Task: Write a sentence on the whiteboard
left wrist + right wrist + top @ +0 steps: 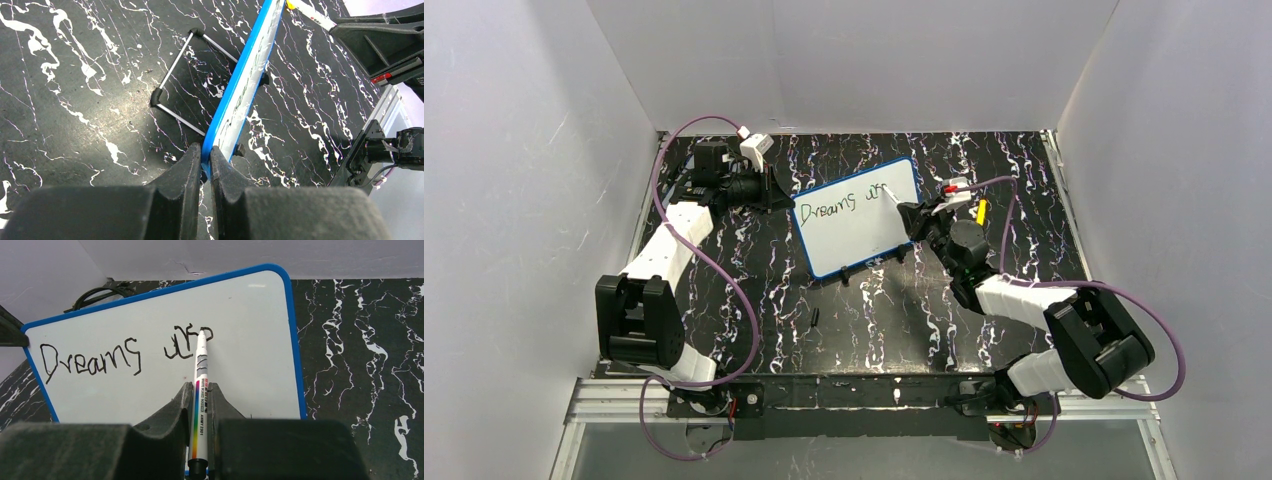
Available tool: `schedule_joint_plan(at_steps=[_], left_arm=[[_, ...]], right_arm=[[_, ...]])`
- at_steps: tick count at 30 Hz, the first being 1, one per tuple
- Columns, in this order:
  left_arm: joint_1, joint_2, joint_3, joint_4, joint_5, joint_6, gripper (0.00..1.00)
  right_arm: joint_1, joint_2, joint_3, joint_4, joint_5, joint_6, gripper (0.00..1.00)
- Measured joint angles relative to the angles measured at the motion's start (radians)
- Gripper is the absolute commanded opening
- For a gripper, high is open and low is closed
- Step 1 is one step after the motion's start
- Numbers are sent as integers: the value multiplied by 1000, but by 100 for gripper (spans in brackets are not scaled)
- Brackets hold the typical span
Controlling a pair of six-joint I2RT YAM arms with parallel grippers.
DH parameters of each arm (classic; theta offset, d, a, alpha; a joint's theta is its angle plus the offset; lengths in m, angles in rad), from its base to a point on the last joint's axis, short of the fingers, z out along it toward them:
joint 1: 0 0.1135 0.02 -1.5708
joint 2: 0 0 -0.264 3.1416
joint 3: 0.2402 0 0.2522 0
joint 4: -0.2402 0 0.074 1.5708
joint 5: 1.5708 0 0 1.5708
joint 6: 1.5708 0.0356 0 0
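Note:
The whiteboard (859, 215) stands tilted on small black feet mid-table, white with a blue rim. My left gripper (776, 190) is shut on its left edge; the left wrist view shows both fingers clamping the blue rim (235, 95), gripper (206, 156). My right gripper (199, 390) is shut on a white marker (200, 380) with a rainbow stripe, its tip touching the board (250, 340). The sentence (125, 352) reads "Dreams" plus a partly written second word in one slanted row. In the top view the right gripper (914, 215) is at the board's right side.
The board's wire stand (172, 82) sits behind it. A yellow object (981, 211) lies right of the board. A small dark cap-like piece (815, 319) lies on the black marbled table in front. White walls enclose three sides.

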Motion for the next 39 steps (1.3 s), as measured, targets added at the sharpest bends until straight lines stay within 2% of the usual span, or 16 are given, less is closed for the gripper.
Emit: schedule_joint_plan(at_steps=[17,29,39], left_arm=[[0,0,0,0,0,0,0],[0,0,0,0,0,0,0],[0,0,0,0,0,0,0]], right_arm=[[-4,-12,-62,11,-43,16,1],[-4,-50,-51,-58,42,11,1],[-4,-163,-45,-120,-6,6,1]])
